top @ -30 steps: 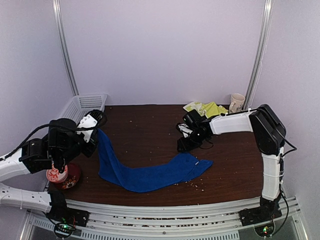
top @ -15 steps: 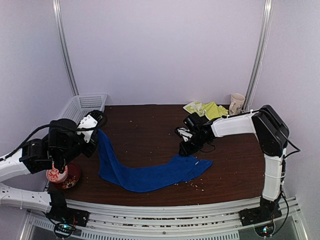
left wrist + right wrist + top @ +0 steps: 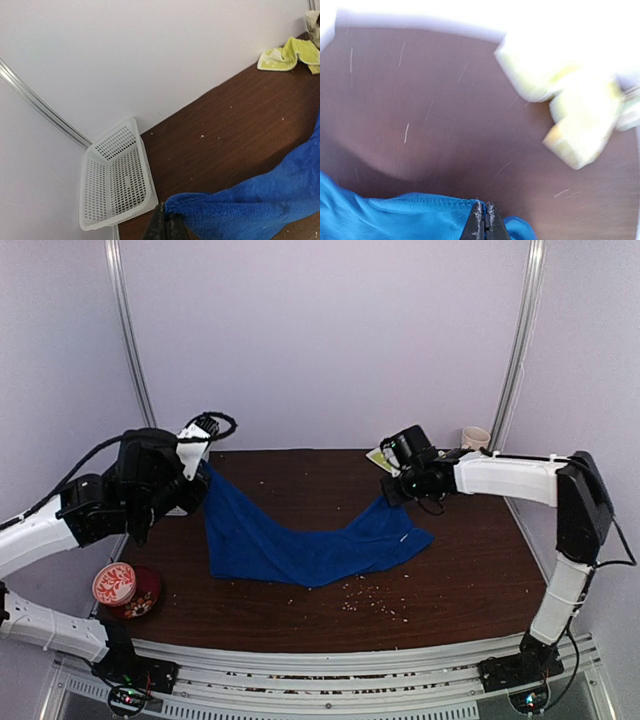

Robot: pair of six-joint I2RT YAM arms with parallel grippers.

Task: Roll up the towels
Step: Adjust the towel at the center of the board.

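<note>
blue towel (image 3: 300,540): held up at both ends, its saggy middle lying on the brown table (image 3: 460,570) | left gripper (image 3: 165,227): jaws pinching the towel's left corner | right gripper (image 3: 485,220): jaws pinching its right edge | yellow-green towel (image 3: 287,55): crumpled at the table's back, near the mug (image 3: 475,438) | white basket (image 3: 117,180): back left

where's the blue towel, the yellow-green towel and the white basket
blue towel (image 3: 300,552): top external view, middle of the sagging cloth
yellow-green towel (image 3: 287,54): left wrist view, its folded top layer
white basket (image 3: 117,187): left wrist view, a perforated wall
</note>
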